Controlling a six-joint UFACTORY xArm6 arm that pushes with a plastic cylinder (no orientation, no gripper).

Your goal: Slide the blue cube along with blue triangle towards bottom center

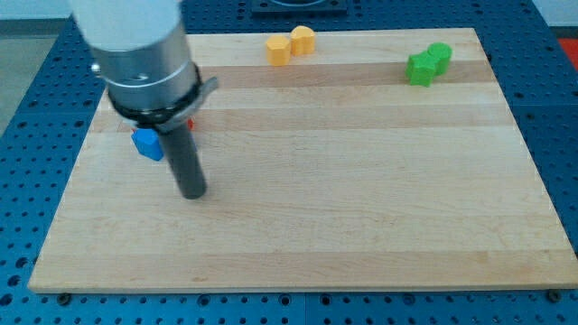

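A blue block (147,143) lies near the board's left edge, partly hidden behind my rod; its shape is hard to tell, and I see no second blue block. A bit of a red block (190,125) shows just behind the rod. My tip (192,192) rests on the board just below and to the right of the blue block, a short gap apart from it. The arm's grey body covers the board's top left corner.
Two orange blocks (289,45) sit together at the top centre. Two green blocks (428,64) sit together at the top right. The wooden board (361,181) lies on a blue perforated table.
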